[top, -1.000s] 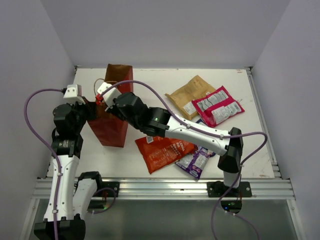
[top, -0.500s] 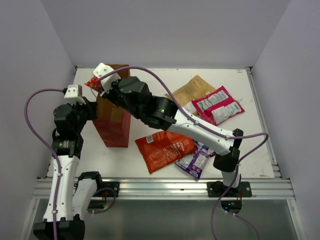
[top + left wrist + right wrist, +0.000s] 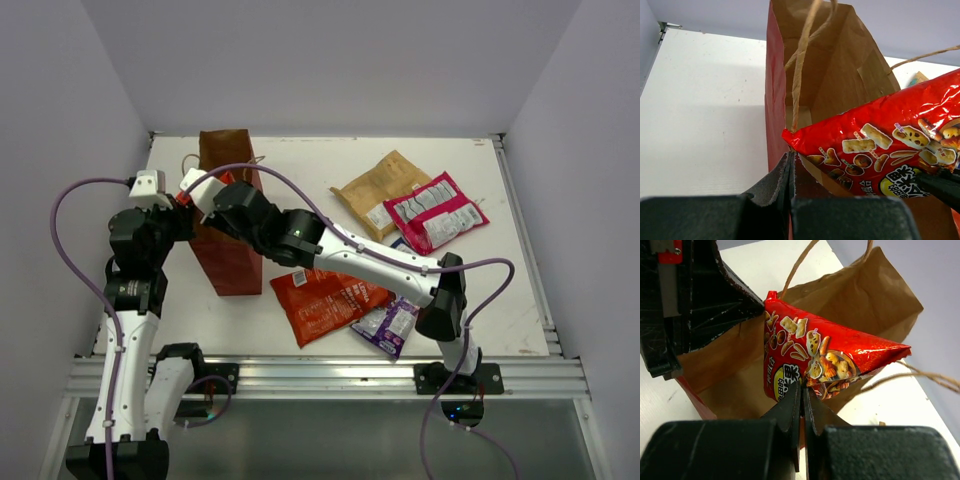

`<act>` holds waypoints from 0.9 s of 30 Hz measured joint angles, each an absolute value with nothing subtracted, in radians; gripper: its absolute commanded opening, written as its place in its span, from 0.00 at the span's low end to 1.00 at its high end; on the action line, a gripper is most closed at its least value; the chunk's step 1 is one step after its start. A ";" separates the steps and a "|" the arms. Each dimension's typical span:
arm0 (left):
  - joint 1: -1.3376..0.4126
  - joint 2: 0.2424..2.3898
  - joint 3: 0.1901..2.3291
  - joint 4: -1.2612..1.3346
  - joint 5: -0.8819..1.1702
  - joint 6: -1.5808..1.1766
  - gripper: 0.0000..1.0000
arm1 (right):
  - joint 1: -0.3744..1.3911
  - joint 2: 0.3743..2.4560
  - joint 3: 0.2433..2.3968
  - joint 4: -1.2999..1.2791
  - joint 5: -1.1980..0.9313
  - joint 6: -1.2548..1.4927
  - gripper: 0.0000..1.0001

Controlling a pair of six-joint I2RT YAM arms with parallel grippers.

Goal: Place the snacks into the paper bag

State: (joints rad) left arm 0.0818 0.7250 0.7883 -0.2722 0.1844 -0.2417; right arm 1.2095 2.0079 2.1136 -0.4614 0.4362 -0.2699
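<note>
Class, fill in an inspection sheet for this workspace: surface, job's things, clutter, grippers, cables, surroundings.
Surface: white table, flat.
Job's things: red paper bag upright, mouth open; small red triangular foil packet at its mouth; orange-red foil packet, tan-brown foil packet, pink-magenta foil packet and purple-silver foil packet lying to its right.
Clutter: nothing seen.
Grippers: left gripper jaws shut on the bag's rim; right gripper jaws shut on the triangular packet.
Cables: purple cables loop along both arms.
Surroundings: pale walls on three sides; metal rail at near edge.
</note>
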 measured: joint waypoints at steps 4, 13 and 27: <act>0.081 0.725 0.787 -0.273 0.178 -0.242 0.00 | 1.210 2.007 2.102 -0.466 0.455 -0.270 0.00; 0.075 0.724 0.787 -0.271 0.176 -0.242 0.00 | 1.210 2.006 2.101 -0.516 0.461 -0.263 0.99; 0.068 0.717 0.765 -0.256 0.151 -0.242 0.00 | 1.211 1.538 1.908 -0.480 0.539 -0.216 0.99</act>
State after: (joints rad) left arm 0.0685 0.7174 0.7647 -0.2558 0.1509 -0.2417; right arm 1.2110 1.5379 1.9076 -0.4801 0.5388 -0.2165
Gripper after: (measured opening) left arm 0.007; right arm 0.987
